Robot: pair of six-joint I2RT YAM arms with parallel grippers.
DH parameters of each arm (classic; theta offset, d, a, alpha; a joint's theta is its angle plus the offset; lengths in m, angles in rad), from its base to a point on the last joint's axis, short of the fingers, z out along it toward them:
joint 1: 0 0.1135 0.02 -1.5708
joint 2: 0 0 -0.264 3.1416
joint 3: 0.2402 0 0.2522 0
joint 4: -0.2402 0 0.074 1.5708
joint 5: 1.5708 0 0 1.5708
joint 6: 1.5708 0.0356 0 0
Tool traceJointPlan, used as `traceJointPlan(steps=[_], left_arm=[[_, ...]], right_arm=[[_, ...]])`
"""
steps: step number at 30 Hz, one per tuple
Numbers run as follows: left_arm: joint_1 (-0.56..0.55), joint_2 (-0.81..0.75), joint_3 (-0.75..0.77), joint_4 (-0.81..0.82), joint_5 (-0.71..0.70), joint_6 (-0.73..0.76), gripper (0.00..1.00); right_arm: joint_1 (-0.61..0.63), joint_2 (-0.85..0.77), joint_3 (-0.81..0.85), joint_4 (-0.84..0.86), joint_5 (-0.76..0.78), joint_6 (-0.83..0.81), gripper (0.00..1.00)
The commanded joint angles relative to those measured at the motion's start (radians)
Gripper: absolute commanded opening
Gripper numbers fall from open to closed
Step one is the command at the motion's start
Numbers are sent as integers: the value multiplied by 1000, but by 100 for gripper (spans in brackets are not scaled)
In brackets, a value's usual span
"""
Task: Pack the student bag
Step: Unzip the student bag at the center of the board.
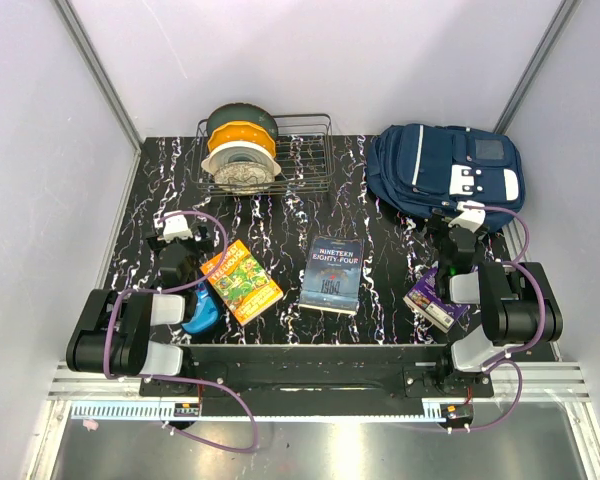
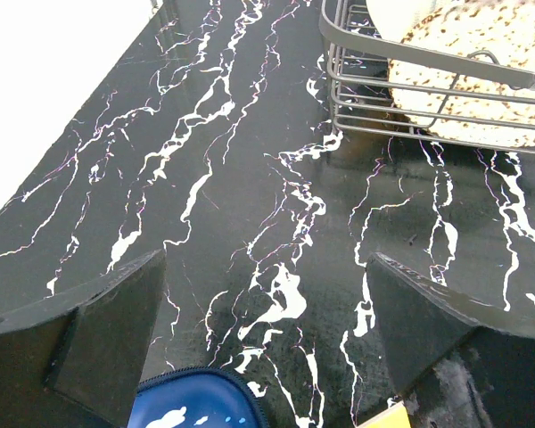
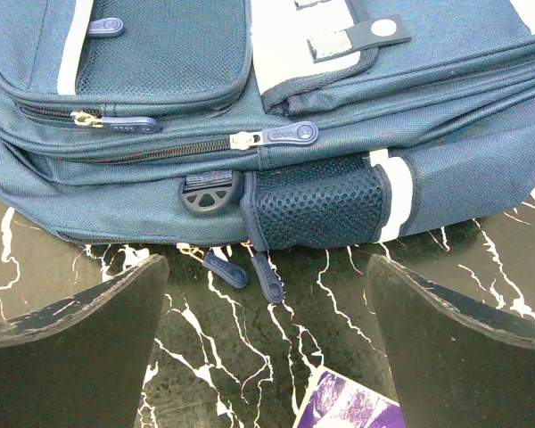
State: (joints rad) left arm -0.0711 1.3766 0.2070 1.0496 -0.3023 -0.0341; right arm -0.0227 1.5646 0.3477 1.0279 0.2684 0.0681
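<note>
Two claws spread, empty: left claw (image 2: 267,259), right claw (image 3: 269,260). Only right wrist shows student bag (image 3: 446,169) zipper pulls (image 3: 285,135).

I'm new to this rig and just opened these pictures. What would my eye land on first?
The navy student bag at the far right of the table stands out most, with the right gripper hanging open just in front of it. Next comes the wire rack of round dishes at the far centre-left, then two books mid-table: an orange book and a dark Nineteen Eighty-Four.

left end effector (image 2: 267,259), right end effector (image 3: 267,263) spread wide.
</note>
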Motion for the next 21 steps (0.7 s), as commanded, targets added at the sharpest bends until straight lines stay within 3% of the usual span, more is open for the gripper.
traceJointPlan(steps=[1, 8, 9, 10, 11, 14, 18, 19, 21], left_arm=[[4, -2, 17, 82, 20, 3, 99], [4, -4, 11, 90, 16, 2, 99], [1, -8, 12, 96, -57, -7, 99], [2, -45, 18, 32, -44, -30, 99], [1, -42, 6, 56, -44, -26, 99], [1, -48, -11, 81, -47, -19, 99], [1, -62, -75, 190, -40, -18, 99], [-1, -66, -80, 207, -40, -18, 99], [-4, -80, -75, 201, -76, -4, 99]], right_arm=[[-3, -9, 14, 61, -1, -1, 100], [-3, -23, 7, 69, 17, 2, 100], [-3, -43, 4, 52, 29, 10, 100], [-3, -98, 11, 16, 67, 24, 100], [-3, -132, 28, -39, 89, 35, 100], [-3, -264, 150, -515, 147, 161, 100], [-3, -356, 298, -812, 239, 333, 100], [-3, -400, 347, -884, 227, 405, 100], [-3, -437, 343, -910, 134, 356, 100]])
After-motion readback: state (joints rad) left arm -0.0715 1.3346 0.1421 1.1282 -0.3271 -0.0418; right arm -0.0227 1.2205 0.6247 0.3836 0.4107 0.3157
